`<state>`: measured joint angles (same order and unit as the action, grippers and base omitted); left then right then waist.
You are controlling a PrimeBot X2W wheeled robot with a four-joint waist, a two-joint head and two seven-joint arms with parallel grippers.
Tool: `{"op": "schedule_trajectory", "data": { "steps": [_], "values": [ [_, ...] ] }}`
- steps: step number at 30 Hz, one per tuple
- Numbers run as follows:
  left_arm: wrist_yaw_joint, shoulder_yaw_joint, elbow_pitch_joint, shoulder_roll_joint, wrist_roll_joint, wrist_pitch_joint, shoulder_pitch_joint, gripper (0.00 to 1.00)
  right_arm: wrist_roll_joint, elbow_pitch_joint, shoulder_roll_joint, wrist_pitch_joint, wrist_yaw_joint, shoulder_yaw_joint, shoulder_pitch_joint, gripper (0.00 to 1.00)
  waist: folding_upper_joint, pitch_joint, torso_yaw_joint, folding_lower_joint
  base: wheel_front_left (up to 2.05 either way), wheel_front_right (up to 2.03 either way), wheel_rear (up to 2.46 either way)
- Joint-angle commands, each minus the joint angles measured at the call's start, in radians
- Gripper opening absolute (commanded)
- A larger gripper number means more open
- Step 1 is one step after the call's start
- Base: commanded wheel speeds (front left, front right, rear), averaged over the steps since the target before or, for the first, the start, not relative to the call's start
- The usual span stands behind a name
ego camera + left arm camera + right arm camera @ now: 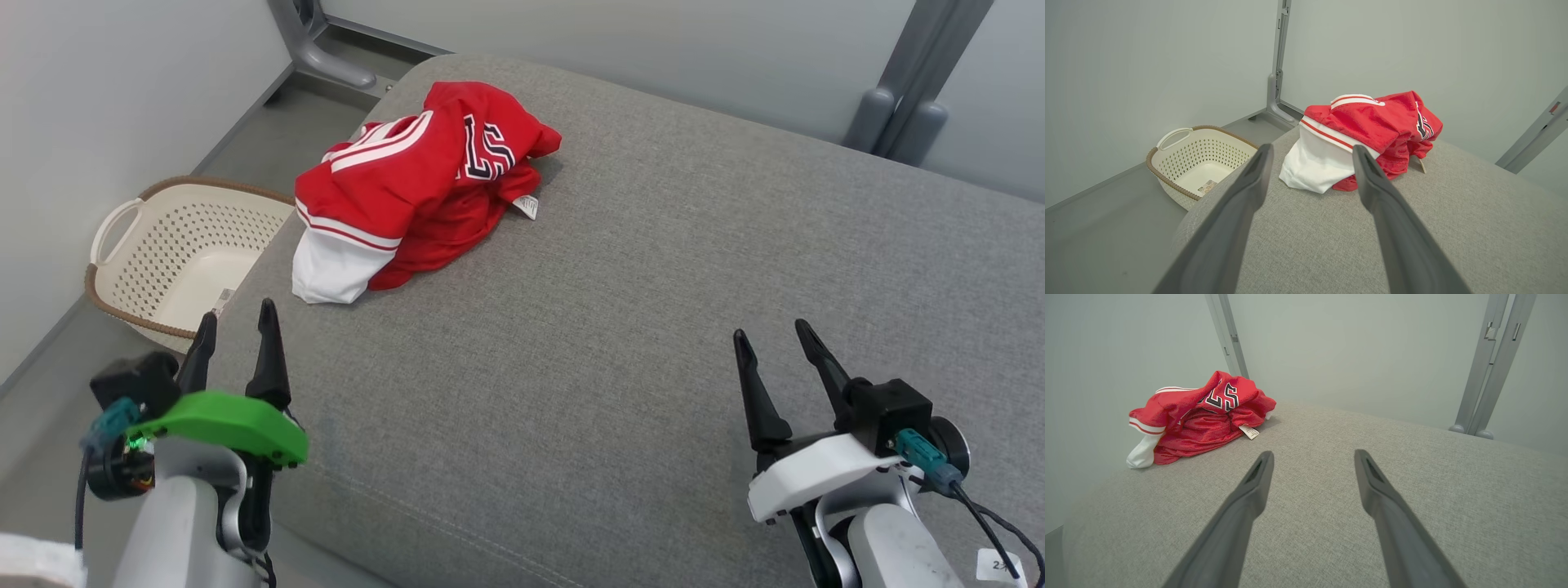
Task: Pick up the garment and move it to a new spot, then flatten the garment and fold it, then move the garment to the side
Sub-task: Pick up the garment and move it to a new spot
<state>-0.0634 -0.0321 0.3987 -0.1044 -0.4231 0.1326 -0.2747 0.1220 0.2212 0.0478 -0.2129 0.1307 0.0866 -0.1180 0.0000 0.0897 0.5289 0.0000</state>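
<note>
The garment [416,184] is a red jersey with white trim and dark lettering, crumpled in a heap at the far left of the grey cushioned surface [620,310]. It also lies ahead in the left wrist view [1359,134] and to the far left in the right wrist view [1196,416]. My left gripper [235,320] hovers open at the surface's near left edge, well short of the garment. At the near right my right gripper [771,333] stands open too, with nothing between its fingers.
A cream perforated laundry basket [175,253] with a brown rim sits on the floor left of the surface, also in the left wrist view [1196,163]. Grey metal posts [922,82] stand by the back wall. Pale walls close in at left and behind.
</note>
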Motion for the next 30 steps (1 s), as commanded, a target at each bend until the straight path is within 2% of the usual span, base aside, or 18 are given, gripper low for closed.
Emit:
{"op": "schedule_trajectory", "data": {
  "steps": [1,3,9,17,22,25,30],
  "values": [
    [-0.013,-0.001,0.057,-0.007,-0.011,-0.014,-0.06,1.0,-0.008,-0.014,0.004,0.007,0.0,-0.011,0.02,1.0,0.0,0.006,-0.008,0.0,0.0,0.0,0.0],
    [-0.025,-0.007,0.149,-0.022,-0.023,-0.04,-0.127,1.0,-0.016,-0.035,0.004,0.022,0.0,-0.002,0.022,1.0,0.0,0.019,-0.036,0.0,0.0,0.0,0.0],
    [-0.039,0.051,0.337,-0.051,-0.094,-0.03,-0.301,1.0,-0.08,-0.117,0.005,0.084,0.0,0.013,-0.007,1.0,0.0,0.105,-0.161,0.0,0.0,0.0,0.0],
    [-0.056,0.109,0.501,-0.095,-0.181,-0.027,-0.463,1.0,-0.144,-0.229,0.006,0.156,0.0,0.015,-0.006,1.0,0.0,0.211,-0.28,0.0,0.0,0.0,0.0],
    [-0.059,0.133,0.586,-0.132,-0.222,-0.05,-0.513,1.0,-0.15,-0.276,0.016,0.178,0.0,0.027,0.001,1.0,0.0,0.254,-0.322,0.0,0.0,0.0,0.0],
    [-0.03,0.152,0.647,-0.152,-0.239,-0.084,-0.537,1.0,-0.147,-0.298,0.024,0.189,0.0,0.034,0.006,1.0,0.0,0.275,-0.337,0.0,0.0,0.0,0.0],
    [-0.013,0.157,0.7,-0.161,-0.25,-0.126,-0.57,1.0,-0.14,-0.315,0.028,0.194,0.0,0.032,0.014,1.0,0.0,0.292,-0.342,0.0,0.0,0.0,0.0]
  ]
}}
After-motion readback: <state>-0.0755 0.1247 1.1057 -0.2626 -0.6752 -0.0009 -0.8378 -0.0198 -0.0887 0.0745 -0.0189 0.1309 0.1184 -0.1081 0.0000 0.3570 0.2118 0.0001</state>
